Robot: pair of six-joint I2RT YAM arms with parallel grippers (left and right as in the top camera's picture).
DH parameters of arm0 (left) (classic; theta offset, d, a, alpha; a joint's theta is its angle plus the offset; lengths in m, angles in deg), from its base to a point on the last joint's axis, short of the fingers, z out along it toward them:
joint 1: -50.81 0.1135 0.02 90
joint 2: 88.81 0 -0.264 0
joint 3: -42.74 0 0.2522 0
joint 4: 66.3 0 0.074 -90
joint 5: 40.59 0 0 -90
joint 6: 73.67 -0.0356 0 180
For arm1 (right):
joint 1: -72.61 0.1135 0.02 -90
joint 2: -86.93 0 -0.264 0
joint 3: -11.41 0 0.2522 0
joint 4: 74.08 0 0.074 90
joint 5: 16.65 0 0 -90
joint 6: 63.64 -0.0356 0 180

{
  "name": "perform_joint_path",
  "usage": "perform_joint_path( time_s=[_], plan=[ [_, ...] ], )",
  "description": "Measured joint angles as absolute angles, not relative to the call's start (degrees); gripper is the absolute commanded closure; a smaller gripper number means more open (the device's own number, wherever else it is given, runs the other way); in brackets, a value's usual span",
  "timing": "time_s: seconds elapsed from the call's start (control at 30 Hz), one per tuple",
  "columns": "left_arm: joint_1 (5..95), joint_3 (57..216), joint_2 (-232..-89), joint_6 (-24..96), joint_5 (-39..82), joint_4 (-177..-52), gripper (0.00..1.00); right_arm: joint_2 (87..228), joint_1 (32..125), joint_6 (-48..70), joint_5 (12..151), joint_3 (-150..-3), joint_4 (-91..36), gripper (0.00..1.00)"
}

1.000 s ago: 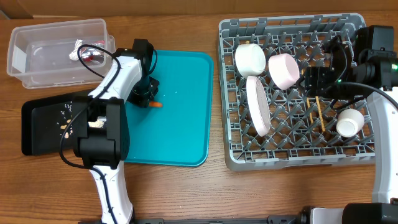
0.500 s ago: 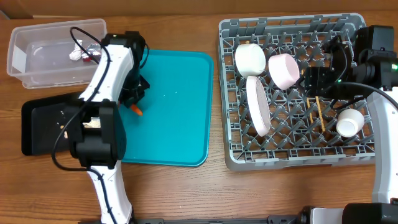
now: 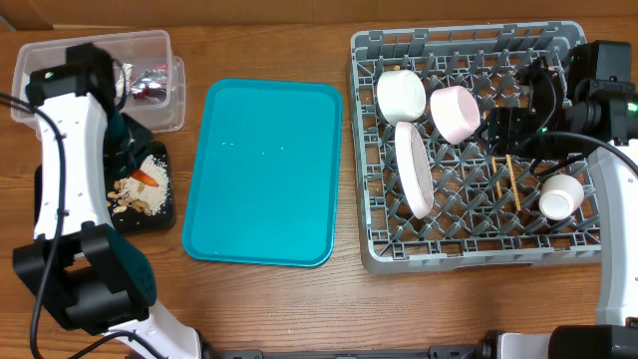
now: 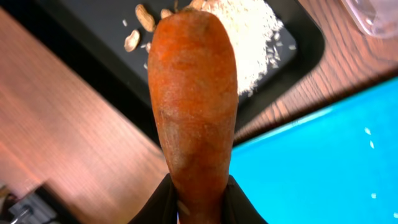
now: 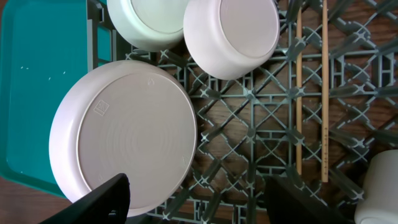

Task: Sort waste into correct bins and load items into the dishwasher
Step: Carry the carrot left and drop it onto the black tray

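Leftward and off the teal tray (image 3: 264,170) the left arm has swung since half a second ago, taking the carrot (image 3: 147,178) with it. The left gripper (image 3: 135,165) now hangs over the black tray (image 3: 167,214) at 9 o'clock on the table (image 3: 299,309). Its fingers pinch the carrot's thin end. In the wrist view the thick end of the carrot (image 4: 193,106) points at the black tray (image 4: 87,25). Whether it touches the tray I cannot tell.

The black tray holds crumbs (image 3: 130,196): a pale rice-like heap (image 4: 249,37) and a few nuts (image 4: 138,25). The tub (image 3: 70,90), at 10 o'clock, holds the wrapper (image 3: 150,85) in its right end. A few pale specks dot the teal tray.

The rack (image 3: 469,254), at 3 o'clock, carries two bowls (image 3: 402,95) on their sides toward its 11 o'clock corner. The plate (image 3: 414,170) stands on edge just below them. The chopsticks (image 3: 511,179) lie near the middle and the cup (image 3: 560,196) sits at 4 o'clock. The right gripper (image 3: 513,128) hovers over the rack's middle with its fingers spread wide, touching nothing.

A thin strip of wood parts the black tray from the teal tray's left edge. A wider strip runs between the teal tray and the rack. The tub's near wall sits just beside the black tray's far corner.
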State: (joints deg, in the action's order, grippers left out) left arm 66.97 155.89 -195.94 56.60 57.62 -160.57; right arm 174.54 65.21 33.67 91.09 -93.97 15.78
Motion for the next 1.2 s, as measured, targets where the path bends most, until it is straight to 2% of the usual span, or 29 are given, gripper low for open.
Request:
perform_joint_path(
  time_s=[0.33, 0.57, 0.6, 0.63, 0.67, 0.93, 0.97, 1.0, 1.03, 1.2],
  plan=[
    [77.4, 141.6, -196.0, 56.3, 55.4, -144.3, 0.95, 174.5, 65.2, 33.6, 91.1, -94.0, 15.9, 0.28],
    [81.2, 132.0, -196.1, 56.2, 55.2, -132.7, 0.86, 174.5, 65.2, 33.7, 91.1, -94.0, 16.1, 0.28],
    [81.2, 131.7, -196.1, 56.2, 55.2, -132.3, 0.83, 174.5, 65.2, 33.7, 91.1, -94.0, 16.2, 0.28],
    [81.2, 131.4, -196.1, 56.2, 55.2, -132.0, 0.71, 174.5, 65.2, 33.7, 91.1, -94.0, 16.2, 0.28],
    [81.2, 131.4, -196.1, 56.2, 55.2, -131.9, 0.52, 174.5, 65.2, 33.6, 91.1, -94.0, 16.3, 0.28],
    [81.2, 131.3, -196.1, 54.7, 55.2, -132.3, 0.32, 174.5, 65.2, 33.7, 91.1, -94.0, 16.4, 0.28],
    [81.2, 131.3, -196.1, 54.4, 55.2, -132.9, 0.32, 174.5, 65.2, 33.6, 91.1, -94.0, 16.4, 0.24],
    [81.2, 131.3, -196.1, 53.6, 55.2, -134.0, 0.31, 174.5, 65.2, 33.7, 91.1, -94.0, 16.4, 0.08],
    [81.2, 131.9, -196.1, 53.1, 55.2, -136.5, 0.31, 174.5, 65.2, 33.7, 91.1, -94.0, 16.4, 0.00],
    [80.8, 140.3, -195.8, 48.9, 54.4, -143.3, 0.24, 174.5, 65.2, 33.8, 91.2, -94.0, 16.4, 0.00]
  ],
)
